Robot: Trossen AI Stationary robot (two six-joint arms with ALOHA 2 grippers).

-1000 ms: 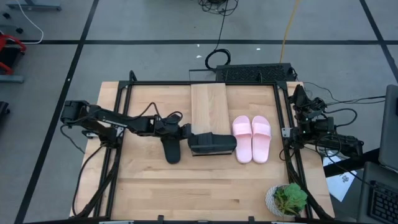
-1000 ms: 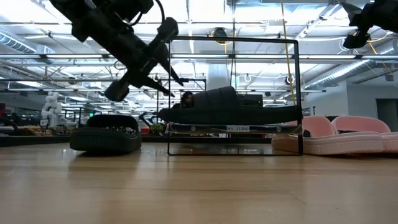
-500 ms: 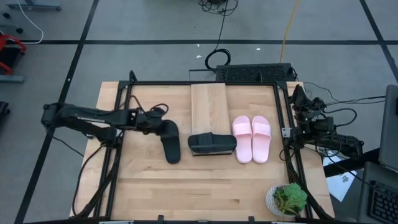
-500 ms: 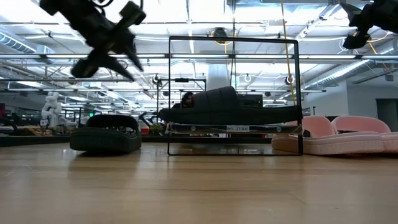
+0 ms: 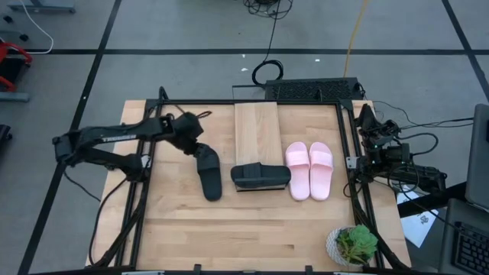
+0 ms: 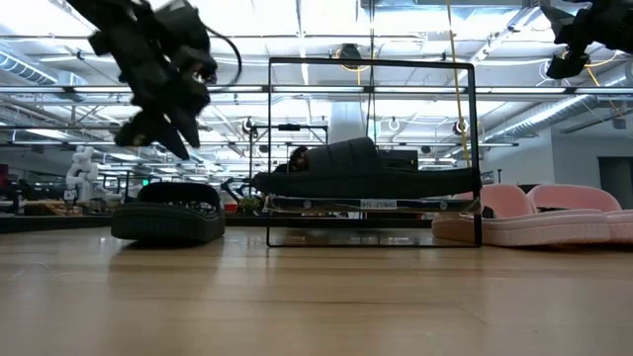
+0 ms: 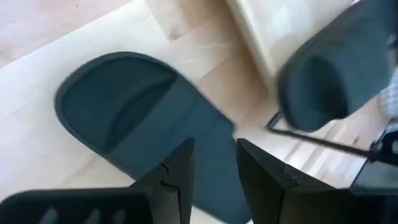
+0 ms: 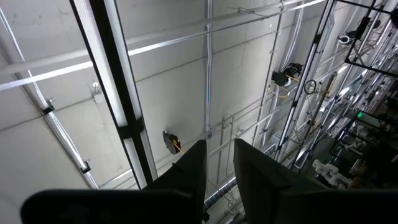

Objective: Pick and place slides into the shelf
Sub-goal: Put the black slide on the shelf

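Observation:
One black slide (image 5: 209, 179) lies flat on its sole on the table left of the shelf, also in the low view (image 6: 168, 213) and the left wrist view (image 7: 143, 130). The second black slide (image 5: 261, 176) sits crosswise on the near end of the shelf board (image 5: 258, 130), inside its thin dark frame (image 6: 371, 61). The pink pair (image 5: 309, 169) rests side by side on the table right of the shelf. My left gripper (image 5: 200, 150) hangs above the far end of the table's black slide, pointing down, its fingers (image 7: 180, 177) narrowly open and touching nothing. My right gripper (image 8: 219, 162) waits at the table's right edge, pointing up.
A small potted plant (image 5: 353, 246) stands at the table's near right corner. A dark flat device (image 5: 313, 90) lies along the far edge behind the shelf. Bare wood lies across the near half of the table (image 5: 252, 229).
My left gripper has drawn away from the black slide on the shelf, moving toward the table's left and far edge. It has tipped to point down over the black slide on the table. The slide on the shelf has stayed where it was.

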